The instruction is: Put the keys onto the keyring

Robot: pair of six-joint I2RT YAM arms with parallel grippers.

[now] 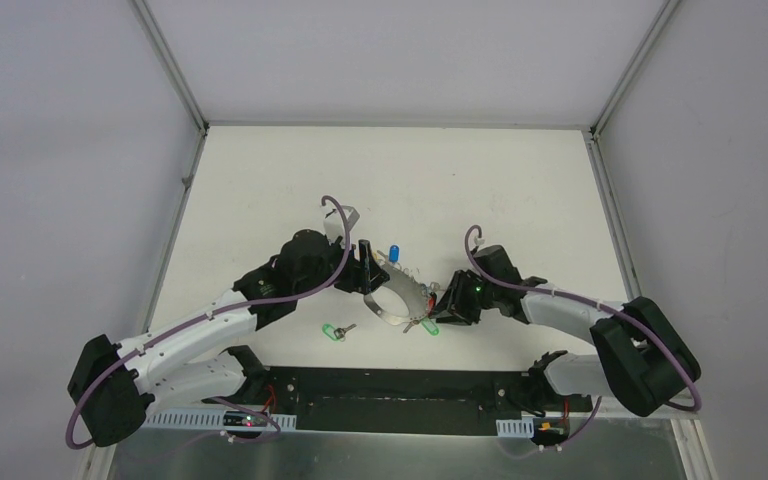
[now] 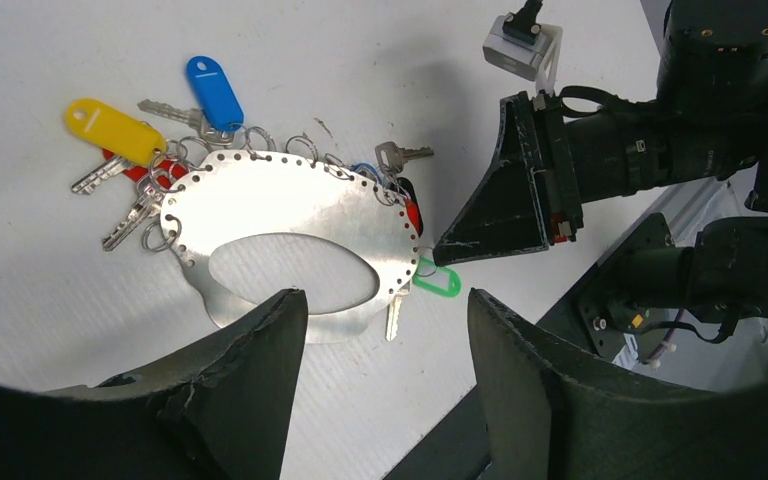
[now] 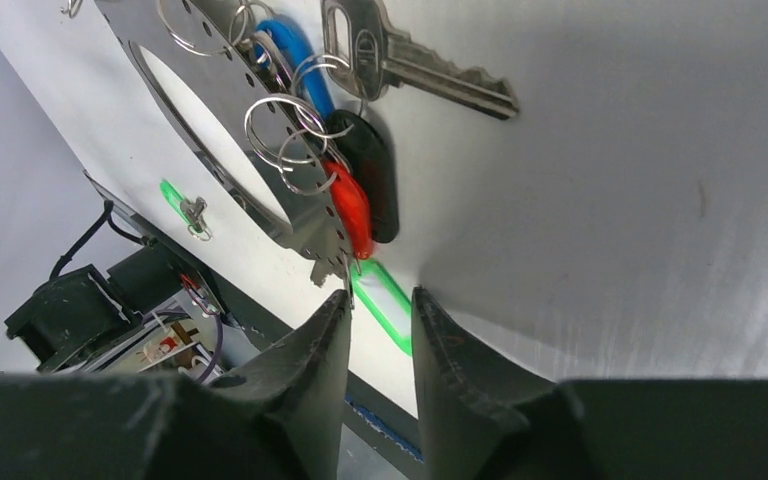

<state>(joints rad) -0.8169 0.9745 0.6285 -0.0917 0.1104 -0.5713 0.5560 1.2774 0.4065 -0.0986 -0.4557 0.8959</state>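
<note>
The keyring (image 2: 290, 205) is a flat perforated metal oval with a central hole, lying on the table; it also shows in the top view (image 1: 395, 297). Small rings on its rim carry keys with a blue tag (image 2: 215, 90), yellow tag (image 2: 112, 130), red tags and a green tag (image 2: 438, 281). A second green-tagged key (image 1: 335, 331) lies loose on the table left of the ring. My left gripper (image 2: 388, 300) is partly open at the ring's near edge, holding nothing. My right gripper (image 3: 380, 295) has its jaws narrowly apart over the attached green tag (image 3: 385, 305), a small wire ring at one fingertip.
The black base plate (image 1: 400, 390) runs along the near table edge, just behind the right gripper. White walls enclose the table (image 1: 410, 170) on three sides. A bare key (image 3: 410, 60) and a black tag (image 3: 372, 175) are attached to the ring.
</note>
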